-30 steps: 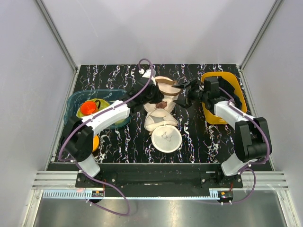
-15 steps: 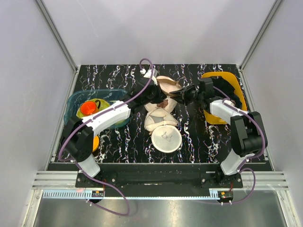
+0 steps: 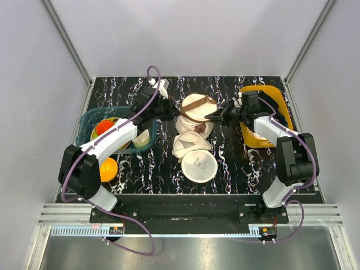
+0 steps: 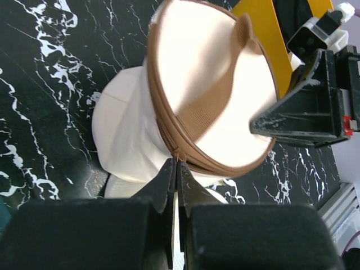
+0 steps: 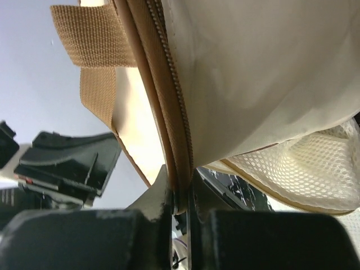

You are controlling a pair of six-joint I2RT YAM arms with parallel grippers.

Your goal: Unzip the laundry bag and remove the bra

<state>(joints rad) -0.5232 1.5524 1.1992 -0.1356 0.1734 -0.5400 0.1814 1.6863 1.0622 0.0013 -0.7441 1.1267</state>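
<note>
Both grippers are nipped onto the laundry bag, one on each side. On the left gripper the fingertips are pressed together on the brown zipper band at the bag's 9 o'clock edge as seen from above. They meet on a small brown nub that may be the slider, though it is too small to tell. The right gripper pinches the same band at the bag's 3 o'clock edge, with the zip teeth running down between its fingers.

The bag sits toward 12 o'clock on the table, tilted, its near edge overlapping a whitish mesh bag. A round white mesh bag lies beyond that at 6 o'clock, and the yellow tub stands at 3 o'clock. The bra is not visible and is presumably inside.

The bag looks light and soft, its thin fabric likely to buckle under any pull. Only the woven band and the webbing strap seem to offer firmness. The zip will probably not run unless the band is held taut, so one grip should anchor the band beside the slider while the other takes the pull tab. A pinch on the plain panel would likely bunch and slip. The bra should be limp and light, with straps that could snag on the teeth, so it is best drawn out by a cup edge through a wide-open mouth
</note>
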